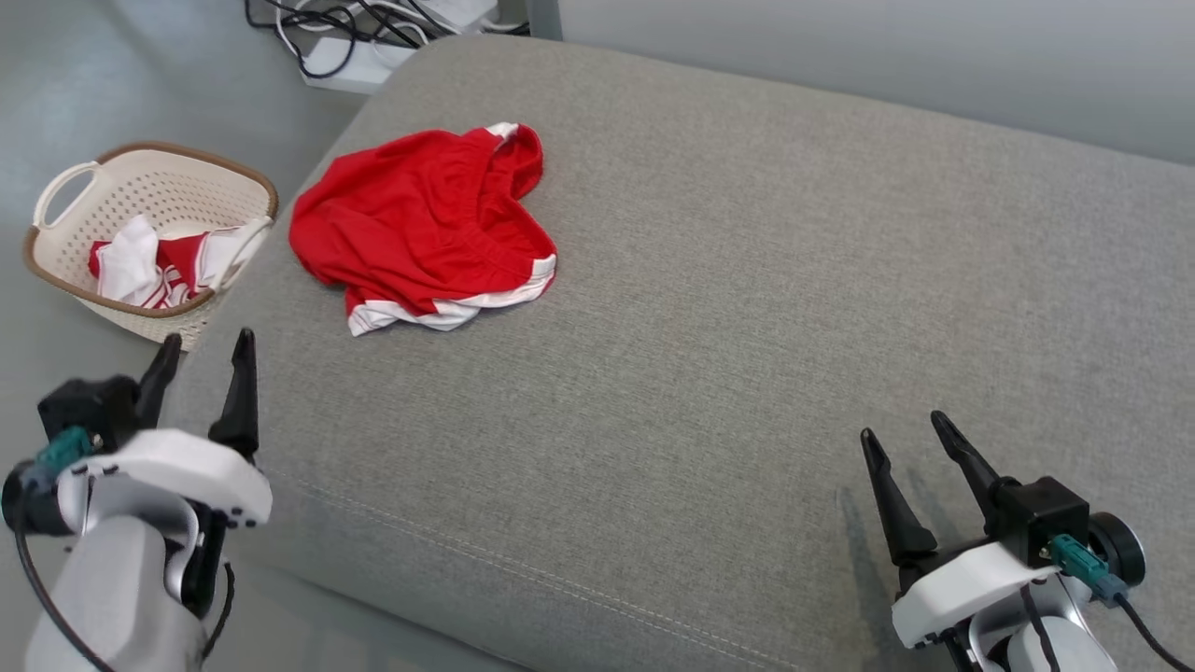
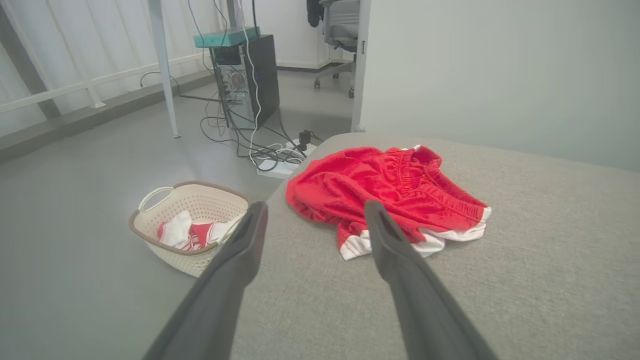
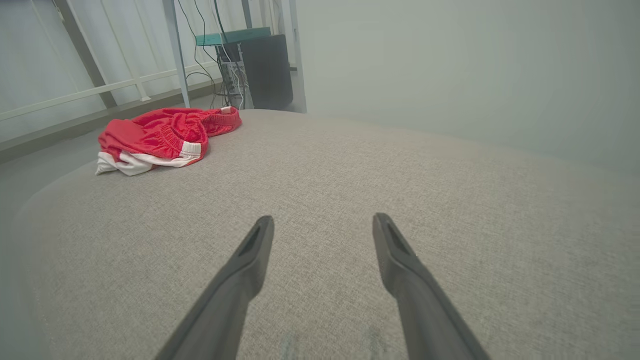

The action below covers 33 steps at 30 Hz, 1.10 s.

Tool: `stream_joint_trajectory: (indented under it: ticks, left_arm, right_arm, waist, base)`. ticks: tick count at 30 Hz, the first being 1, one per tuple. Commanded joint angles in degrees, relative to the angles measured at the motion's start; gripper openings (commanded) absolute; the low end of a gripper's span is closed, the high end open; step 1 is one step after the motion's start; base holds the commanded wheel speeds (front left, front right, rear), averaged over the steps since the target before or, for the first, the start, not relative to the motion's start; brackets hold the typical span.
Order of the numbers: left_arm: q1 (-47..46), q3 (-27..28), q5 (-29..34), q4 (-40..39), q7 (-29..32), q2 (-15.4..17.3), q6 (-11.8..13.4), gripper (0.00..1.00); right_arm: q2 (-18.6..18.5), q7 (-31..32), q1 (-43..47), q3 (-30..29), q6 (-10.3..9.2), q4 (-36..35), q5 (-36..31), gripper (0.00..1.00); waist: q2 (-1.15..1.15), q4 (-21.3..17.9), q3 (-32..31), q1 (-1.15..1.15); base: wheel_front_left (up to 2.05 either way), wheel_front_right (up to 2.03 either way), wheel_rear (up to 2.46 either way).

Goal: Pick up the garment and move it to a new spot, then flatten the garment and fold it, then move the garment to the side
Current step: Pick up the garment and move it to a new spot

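Garment [image 1: 420, 229], a pair of red shorts with white trim, lies crumpled on the far left part of the grey cushion [image 1: 747, 355], free of both grippers. Left gripper [image 1: 207, 338] hovers at the cushion's near left edge with its two dark fingers spread wide and empty. In its wrist view the fingertips point toward the shorts, which lie a little way ahead, near but untouched. Right gripper [image 1: 903, 425] hovers over the near right part of the cushion, jaws equally wide and empty, well apart from the shorts, with open grey fabric between. On the floor just beside the cushion's left edge stands a cream perforated basket [image 1: 159, 187] with a brown rim and loop handles. Inside it lies a bundle of red and white clothing [image 1: 159, 266], heaped toward the side nearest the cushion. Beyond the cushion's far left corner a white power strip [image 1: 341, 61] and a tangle of dark cables [image 1: 280, 19] lie on the floor. The left wrist view shows a dark computer tower [image 2: 247, 80] and a white table leg [image 2: 162, 70] farther back.
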Motion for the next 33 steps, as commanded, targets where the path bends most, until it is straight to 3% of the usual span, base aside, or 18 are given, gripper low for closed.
stream_joint_trajectory:
  ticks: [1,9,12,15,23,32,33]
  left_arm:
    - [-4.82,-0.13,-1.80,0.30,0.52,3.09,-0.37,1.00]
    - [-16.38,-7.95,-13.81,8.61,5.43,9.44,-0.40,1.00]
    - [-20.09,-7.27,-20.37,13.70,7.62,11.23,-0.41,1.00]
    - [-22.12,-7.23,-22.93,16.78,8.00,13.07,-0.41,1.00]
    - [-25.12,-7.05,-24.69,23.54,8.23,16.01,-0.29,1.00]
    - [-28.07,-5.74,-25.25,30.44,6.11,16.77,4.68,1.00]
    - [-28.26,-5.44,-25.62,30.90,5.79,16.57,4.66,0.40]
  right_arm:
    - [-0.51,-0.16,-2.03,1.33,0.00,-2.11,-0.45,1.00]
    - [-1.78,1.38,-5.25,2.98,0.00,-5.02,-1.09,1.00]
    - [-2.51,2.31,-6.54,3.55,0.00,-6.24,-1.31,1.00]
    - [-2.82,2.86,-7.53,3.64,0.00,-7.45,-1.66,1.00]
    - [-3.32,3.83,-8.81,3.31,0.00,-9.67,-2.00,1.00]
    - [-3.61,4.07,-9.81,2.64,0.00,-11.07,-1.78,1.00]
    - [-3.58,3.99,-9.83,2.49,0.00,-11.03,-1.71,1.00]
  waist:
    - [0.00,-2.65,2.88,0.00]
    - [0.00,-8.30,9.34,0.00]
    - [0.00,-11.12,12.16,0.00]
    - [0.00,-13.30,14.34,0.00]
    - [0.00,-17.54,18.30,0.00]
    - [0.00,-20.65,21.12,0.00]
    - [0.00,-20.73,21.11,0.00]
  base:
    - [0.00,0.00,0.00]
    - [0.00,0.00,0.00]
    - [0.00,0.00,0.00]
    - [0.00,0.00,0.00]
    - [0.00,0.00,0.00]
    - [0.00,0.00,0.00]
    - [0.00,0.00,0.00]
